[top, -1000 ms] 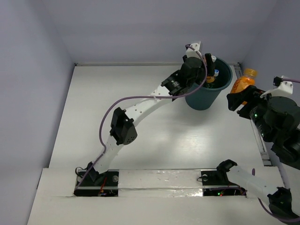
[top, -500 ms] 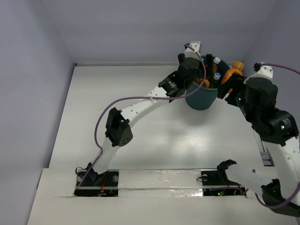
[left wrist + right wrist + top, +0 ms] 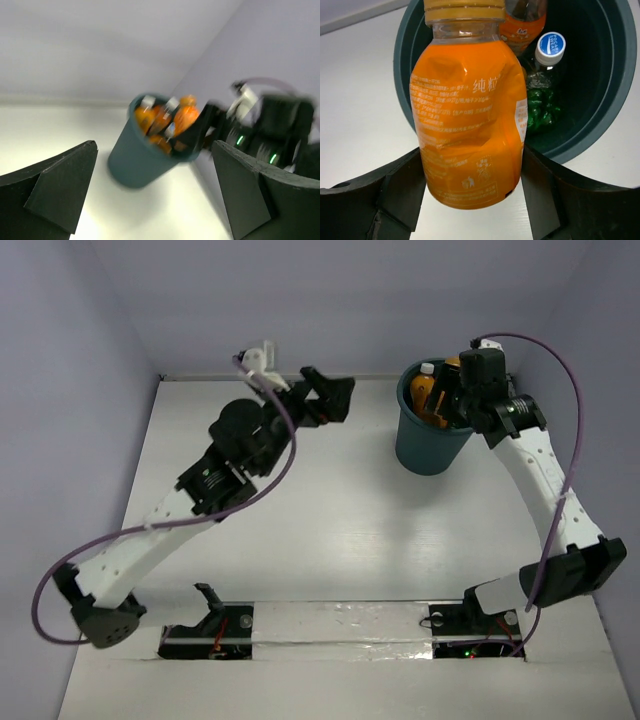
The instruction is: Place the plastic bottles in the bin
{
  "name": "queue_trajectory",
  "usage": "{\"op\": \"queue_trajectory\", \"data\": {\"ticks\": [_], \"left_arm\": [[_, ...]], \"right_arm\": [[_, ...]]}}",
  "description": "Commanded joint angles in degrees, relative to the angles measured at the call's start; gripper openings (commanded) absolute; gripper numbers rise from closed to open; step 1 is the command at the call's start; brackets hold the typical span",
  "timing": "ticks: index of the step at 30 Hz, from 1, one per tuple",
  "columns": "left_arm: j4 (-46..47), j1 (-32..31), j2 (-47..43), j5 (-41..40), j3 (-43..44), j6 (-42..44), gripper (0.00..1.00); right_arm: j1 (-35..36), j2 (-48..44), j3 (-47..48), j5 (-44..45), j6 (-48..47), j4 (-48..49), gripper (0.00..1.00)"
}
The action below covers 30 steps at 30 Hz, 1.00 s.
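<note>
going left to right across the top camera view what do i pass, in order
left claw → bin → right arm's white forearm. The right claw and the orange bottle it holds overlap the bin in that view, so they're left out.

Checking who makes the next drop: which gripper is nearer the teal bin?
Right. The right gripper holds an orange bottle over the rim of the bin; the left gripper hangs open, well apart, off to its left.

Top: overhead. Right wrist: close above bin (image 3: 605,100). Left wrist: farther, side-on. All 3 show bin.
</note>
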Motion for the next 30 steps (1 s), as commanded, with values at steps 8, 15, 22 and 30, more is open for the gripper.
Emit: {"op": "queue_trajectory", "data": {"ticks": [8, 15, 22, 30], "left_arm": [[-24.5, 2.6, -23.9, -5.3, -21.8, -8.7, 0.99], [-32.2, 3.1, -29.1, -6.6, -20.2, -10.7, 0.99], [-32.9, 3.1, -26.4, -4.3, -12.3, -8.6, 0.99], [-37.6, 3.1, -22.7, -4.5, -2.0, -6.5, 0.99]], "right_arm": [[-3.0, -0.9, 11.2, 5.5, 0.4, -1.1, 0.99], [-3.0, -12.1, 7.7, 2.9, 0.5, 2.5, 0.79], [-3.0, -31.5, -2.5, -17.7, -0.5, 9.0, 0.00], [-3.0, -54.3, -16.0, -13.7, 6.2, 9.9, 0.89]]}}
